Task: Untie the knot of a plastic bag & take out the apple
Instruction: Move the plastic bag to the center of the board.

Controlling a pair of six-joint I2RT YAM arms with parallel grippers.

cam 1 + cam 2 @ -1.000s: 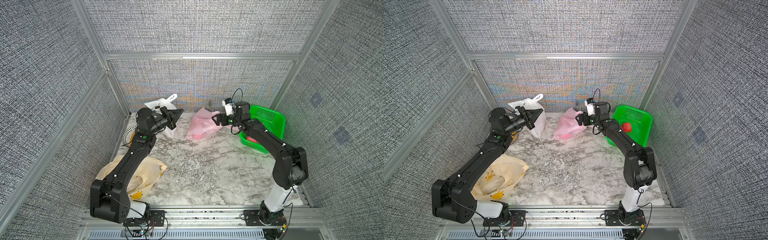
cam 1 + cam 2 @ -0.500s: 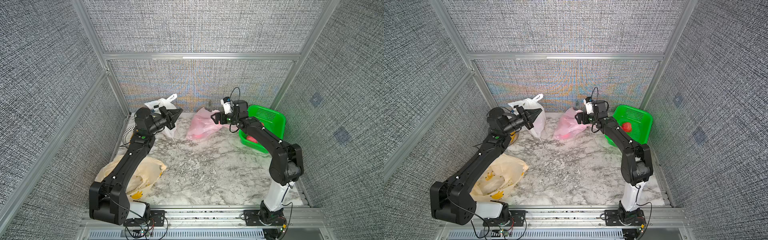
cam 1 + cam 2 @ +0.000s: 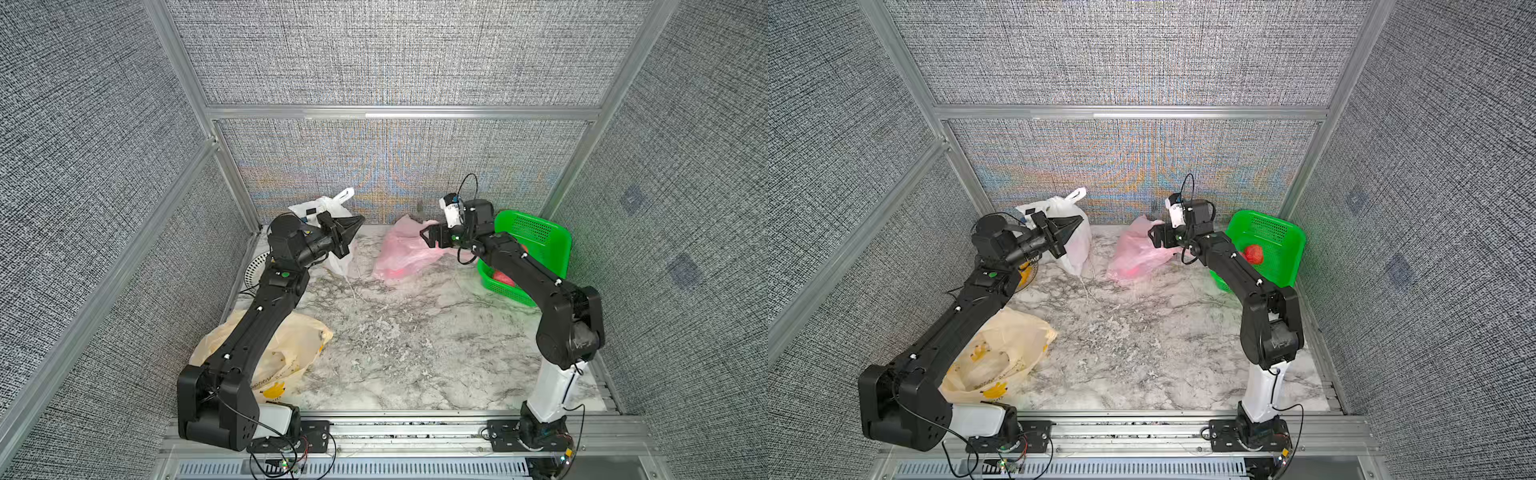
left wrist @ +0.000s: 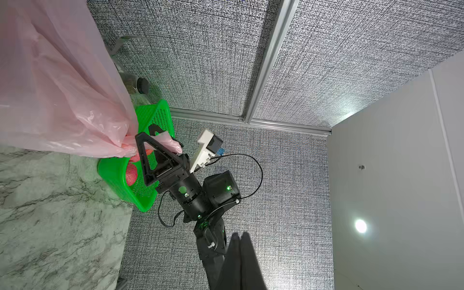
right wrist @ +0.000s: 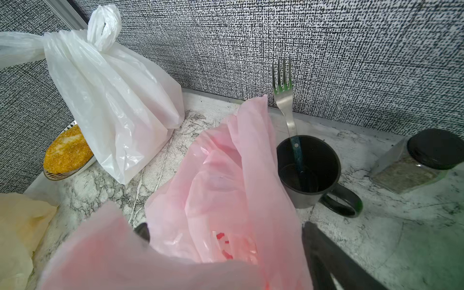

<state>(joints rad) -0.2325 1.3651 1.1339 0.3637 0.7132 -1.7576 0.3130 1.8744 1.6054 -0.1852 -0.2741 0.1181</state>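
Observation:
A pink plastic bag (image 3: 403, 253) (image 3: 1138, 253) lies at the back middle of the marble table with its mouth loose. A red shape (image 3: 1131, 272) shows through its film. My right gripper (image 3: 424, 233) (image 3: 1152, 232) (image 5: 226, 228) is open at the bag's mouth. The pink film (image 4: 165, 143) drapes between and over its fingers (image 5: 311, 233). A white bag (image 3: 328, 208) (image 5: 113, 105) stands at the back left, its top tied in a knot (image 5: 100, 37). My left gripper (image 3: 360, 217) (image 4: 239, 234) hangs shut and empty in the air in front of the white bag.
A green basket (image 3: 540, 237) (image 4: 118, 180) at the back right holds a red apple (image 3: 1253, 254). A yellow bag (image 3: 291, 345) lies under my left arm. By the back wall are a black mug with a fork (image 5: 308, 170), a jar (image 5: 421, 160) and a plate (image 5: 66, 153).
My right gripper has edged left into the pink bag's mouth, its arm folding closer. The left gripper's fingers have come fully together; that arm has barely moved.

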